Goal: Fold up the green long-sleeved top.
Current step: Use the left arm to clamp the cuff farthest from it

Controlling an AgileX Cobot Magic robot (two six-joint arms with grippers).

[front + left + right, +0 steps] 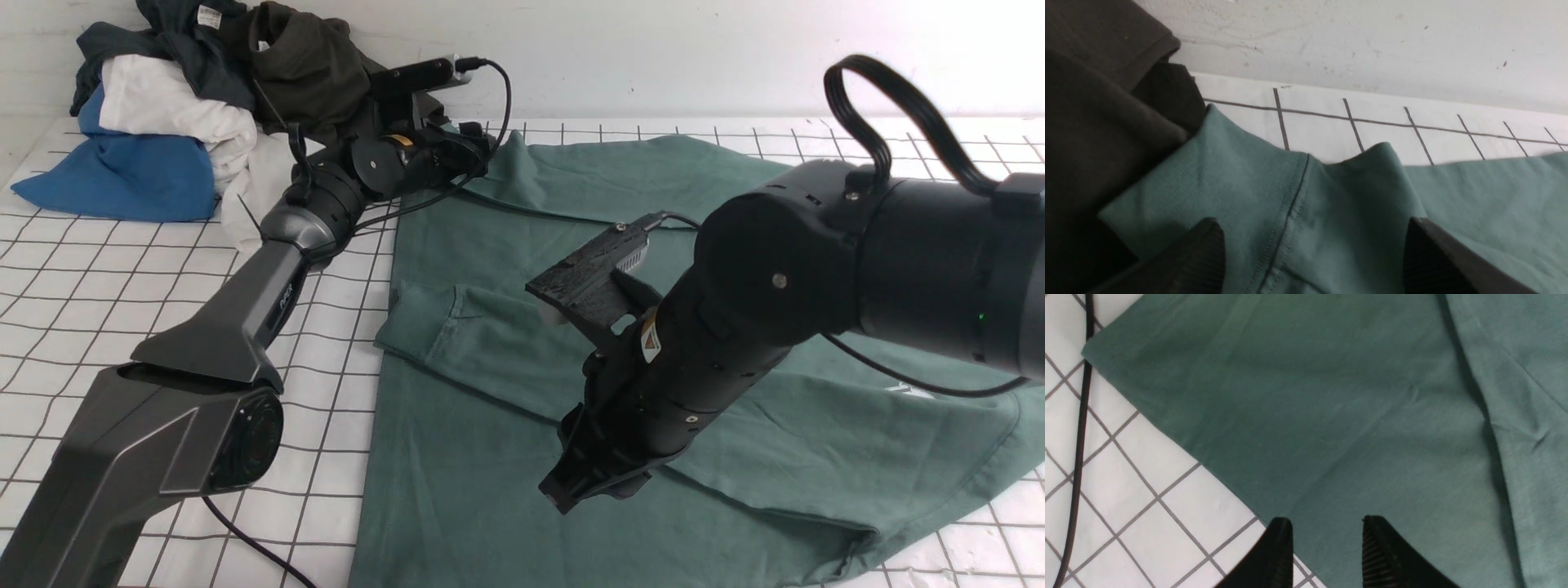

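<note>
The green long-sleeved top (506,425) lies spread on the gridded table, one sleeve (457,327) folded across its body, with a bit of white logo (910,390) showing by my right arm. My left gripper (482,155) is at the top's far left corner. In the left wrist view it (1314,245) is wide open with a raised ribbed cuff (1241,192) of the top between its fingers (1206,249). My right gripper (563,494) hangs over the near part of the top. In the right wrist view it (1327,535) is open and empty well above the top's edge (1290,416).
A heap of clothes sits at the back left: a dark olive-brown garment (302,65), a dark teal one with a white tag (184,41), white cloth (171,106) and blue cloth (122,175). The olive garment (1094,122) touches the cuff. The wall (653,49) bounds the far side.
</note>
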